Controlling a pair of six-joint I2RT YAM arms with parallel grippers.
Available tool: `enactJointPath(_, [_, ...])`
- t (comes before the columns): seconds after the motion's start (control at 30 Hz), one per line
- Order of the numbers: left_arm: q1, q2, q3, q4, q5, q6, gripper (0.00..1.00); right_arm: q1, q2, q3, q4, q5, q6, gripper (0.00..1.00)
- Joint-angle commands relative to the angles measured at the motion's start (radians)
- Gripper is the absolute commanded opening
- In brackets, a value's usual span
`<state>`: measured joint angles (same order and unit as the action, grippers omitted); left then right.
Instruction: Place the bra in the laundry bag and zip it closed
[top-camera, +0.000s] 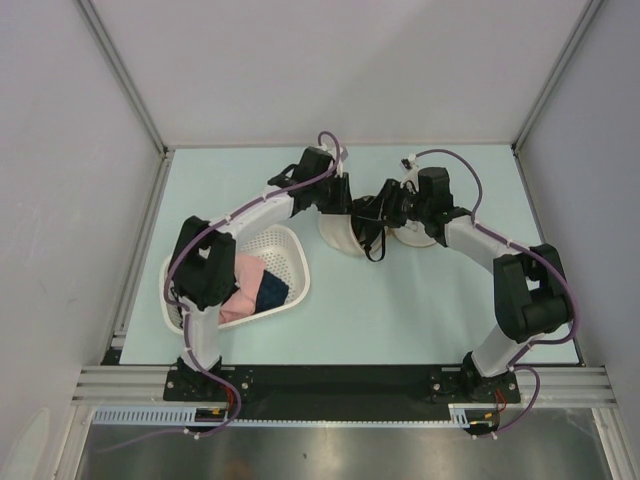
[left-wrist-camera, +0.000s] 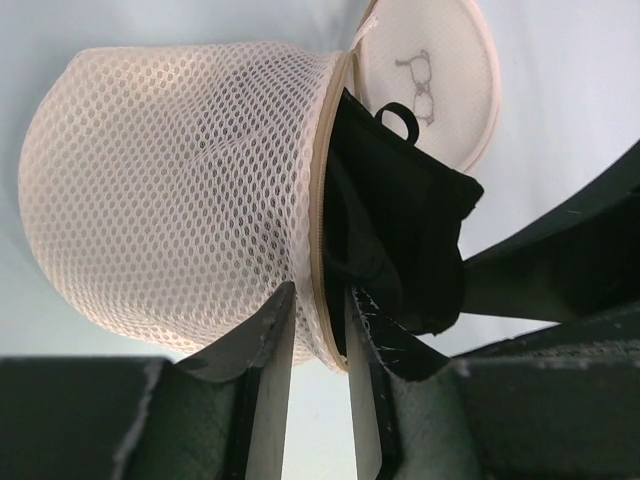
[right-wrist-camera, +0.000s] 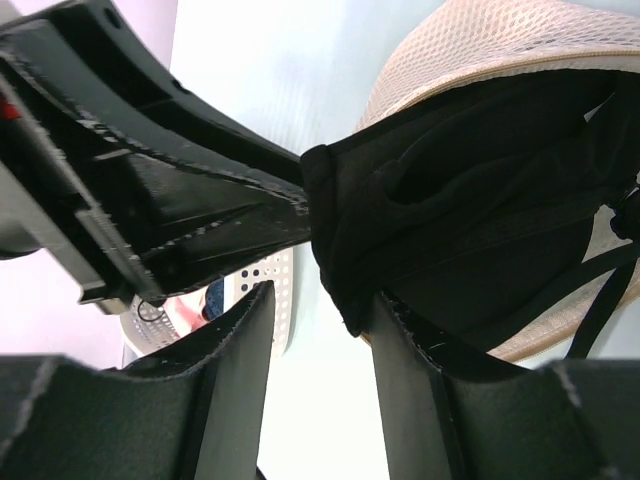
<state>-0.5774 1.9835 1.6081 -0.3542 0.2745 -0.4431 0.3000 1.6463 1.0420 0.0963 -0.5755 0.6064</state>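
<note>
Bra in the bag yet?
The laundry bag is open and the bra is partly inside, one side hanging out. The left gripper is open around the rim; the right gripper is at the bra's edge. To do: tuck it in, zip shut.

I can read no words or numbers in any view. The only mark I find is a small grey outline logo (left-wrist-camera: 420, 85) on the open flap of the bag (left-wrist-camera: 180, 190); I make out no letters in it.
</note>
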Motion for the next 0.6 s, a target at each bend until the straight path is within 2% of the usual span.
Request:
enactJointPath(0.0, [-0.012, 0.027, 0.067, -0.008, 0.008, 0.017, 0.31, 0.002, 0.01, 0.021, 0.039, -0.015, -0.008, 0.46])
enactJointPath(0.1, [-0.013, 0.044, 0.085, -0.022, -0.008, 0.027, 0.29, 0.01, 0.015, 0.026, 0.037, -0.018, -0.007, 0.41])
enactJointPath(0.2, [-0.012, 0.057, 0.108, -0.043, -0.027, 0.04, 0.22, 0.016, 0.027, 0.032, 0.034, -0.02, -0.01, 0.36])
enactJointPath(0.33, [-0.012, 0.054, 0.121, -0.058, -0.021, 0.044, 0.0, 0.033, 0.044, 0.032, 0.046, -0.021, -0.013, 0.25])
enactJointPath(0.57, [-0.012, 0.015, 0.115, -0.069, 0.012, 0.052, 0.0, 0.068, 0.121, 0.042, 0.144, 0.008, 0.007, 0.08])
